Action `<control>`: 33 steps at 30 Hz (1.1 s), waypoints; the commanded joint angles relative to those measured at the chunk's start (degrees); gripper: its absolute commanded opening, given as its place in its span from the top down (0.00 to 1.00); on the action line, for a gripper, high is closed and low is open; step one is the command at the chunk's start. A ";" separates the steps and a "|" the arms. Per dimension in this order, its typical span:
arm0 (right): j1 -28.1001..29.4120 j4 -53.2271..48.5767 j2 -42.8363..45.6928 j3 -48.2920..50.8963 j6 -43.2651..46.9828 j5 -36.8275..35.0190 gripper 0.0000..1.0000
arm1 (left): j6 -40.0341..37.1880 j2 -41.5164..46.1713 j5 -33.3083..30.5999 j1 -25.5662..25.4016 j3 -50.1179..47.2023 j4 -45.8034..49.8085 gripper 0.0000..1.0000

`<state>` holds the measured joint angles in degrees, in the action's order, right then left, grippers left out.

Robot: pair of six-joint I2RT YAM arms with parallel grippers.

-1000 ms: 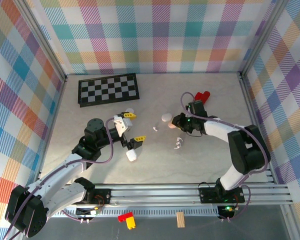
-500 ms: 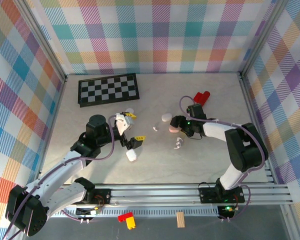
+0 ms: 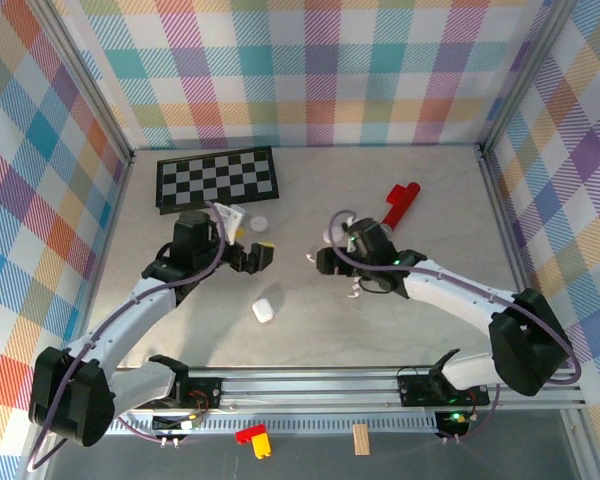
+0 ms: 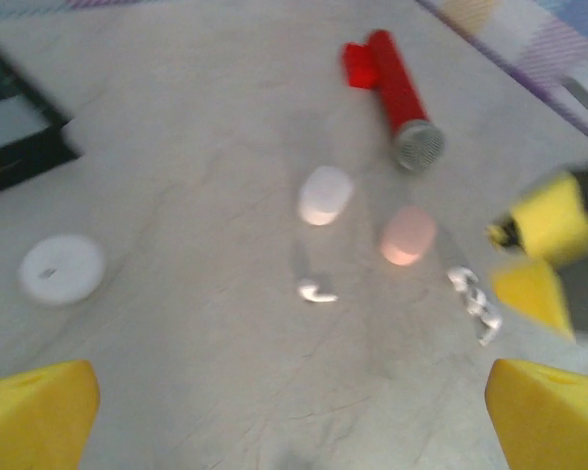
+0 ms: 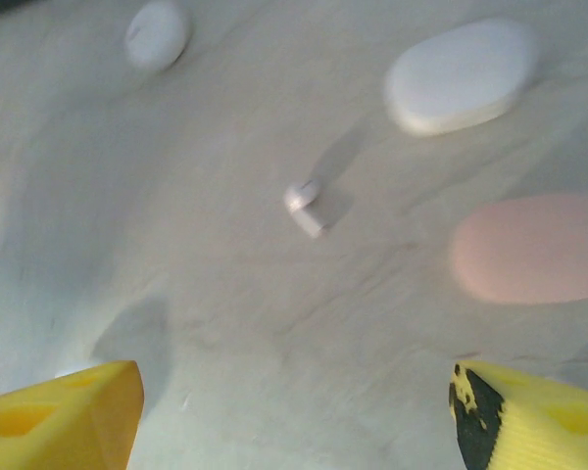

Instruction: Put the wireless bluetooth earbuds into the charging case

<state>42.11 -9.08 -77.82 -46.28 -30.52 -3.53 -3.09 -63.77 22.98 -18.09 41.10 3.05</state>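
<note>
1. Farthest left, a checkerboard (image 3: 217, 178) is seen lying flat on the table (image 3: 410, 325) by the far wall.
2. The left gripper (image 3: 258, 254) is held above the table, its yellow fingers (image 4: 29, 411) spread wide with nothing between them.
3. A white round disc (image 3: 259, 223) is found just beyond it, and a white pebble case (image 3: 263, 310) is laid nearer the arm bases.
4. A lone earbud (image 5: 304, 206) is seen on the bare table ahead of the right gripper (image 5: 294, 421), whose fingers are parted and empty.
5. A second white case (image 4: 324, 194) and a pink case (image 4: 408, 235) are set near each other, not touching, close to that earbud.
6. A small cluster of earbuds (image 4: 475, 299) is seen just on the arm bases' side of the pink case, on the table.
7. A red cylinder (image 4: 397, 93) is laid farthest right.
</note>
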 commanded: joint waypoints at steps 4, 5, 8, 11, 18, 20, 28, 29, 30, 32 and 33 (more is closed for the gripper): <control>12.97 -4.50 -6.41 -5.16 2.84 -6.15 0.18 | 17.53 -1.11 0.66 8.67 -1.64 -7.26 0.00; 14.97 -5.30 -8.19 -6.82 2.53 -7.12 0.18 | 18.49 -1.37 0.23 9.19 -1.55 -7.28 0.00; 20.60 -7.60 -13.96 -12.32 2.03 -9.20 0.18 | 19.07 -1.62 -0.60 9.88 -1.58 -6.14 0.00; 24.66 -10.60 -19.77 -18.46 1.04 -11.14 0.18 | 20.63 -1.08 -0.43 11.05 -2.59 -5.93 0.00; 27.43 -16.98 -29.80 -27.81 -3.99 -12.90 0.18 | 21.28 1.27 1.01 13.04 -3.24 -3.87 0.00; 27.72 -18.78 -32.03 -30.05 -3.76 -12.64 0.18 | 21.13 1.28 1.00 13.29 -2.96 -3.23 0.00; 27.98 -24.94 -39.43 -37.31 -1.88 -13.35 0.28 | 19.30 2.21 -0.95 13.29 -2.44 -1.49 0.00; 27.98 -25.53 -40.09 -37.95 -1.98 -13.49 0.30 | 19.35 2.59 -1.81 13.32 -2.28 -0.79 0.00; 27.96 -25.88 -40.66 -38.38 -2.06 -13.69 0.32 | 19.35 2.84 -2.92 13.31 -2.10 0.20 0.00; 28.02 -26.05 -41.47 -38.91 -2.03 -13.69 0.36 | 19.33 3.18 -4.41 13.32 -1.65 2.00 0.00; 27.97 -26.23 -41.79 -39.09 -2.02 -13.70 0.38 | 19.34 3.25 -4.93 13.30 -1.48 2.78 0.00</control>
<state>69.82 -32.25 -118.30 -83.57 -32.40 -16.12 16.88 -61.84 20.60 -5.43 38.13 2.24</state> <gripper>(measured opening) 0.634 0.999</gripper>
